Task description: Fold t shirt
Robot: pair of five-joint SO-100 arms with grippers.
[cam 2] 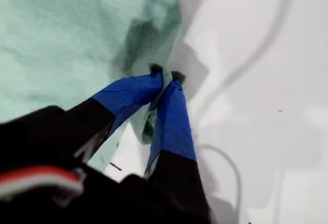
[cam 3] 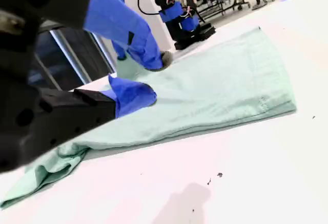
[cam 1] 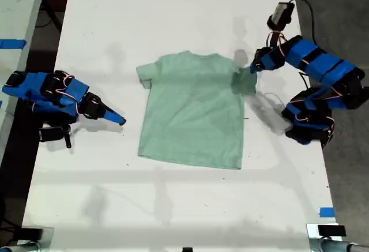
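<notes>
The pale mint-green t shirt [cam 1: 193, 111] lies spread flat on the white table, neck toward the far edge. My first gripper [cam 1: 252, 67] is at the exterior view's right, shut on the sleeve of the t shirt [cam 2: 61, 39]; the first wrist view shows cloth bunched between the blue fingertips [cam 2: 174, 88], and the sleeve is lifted slightly. My second gripper [cam 1: 118, 119] rests low over the table at the exterior view's left, apart from the shirt's side edge. It [cam 3: 154, 78] is mostly shut with nothing between its fingers, facing the t shirt [cam 3: 215, 90].
The white table [cam 1: 184, 206] has dark floor beyond both side edges. A thin cable [cam 1: 271, 99] lies by the first arm's base [cam 1: 308, 122]. Blue tape [cam 1: 327, 211] marks the near corner at the exterior view's right. The first arm [cam 3: 179, 14] shows beyond the shirt.
</notes>
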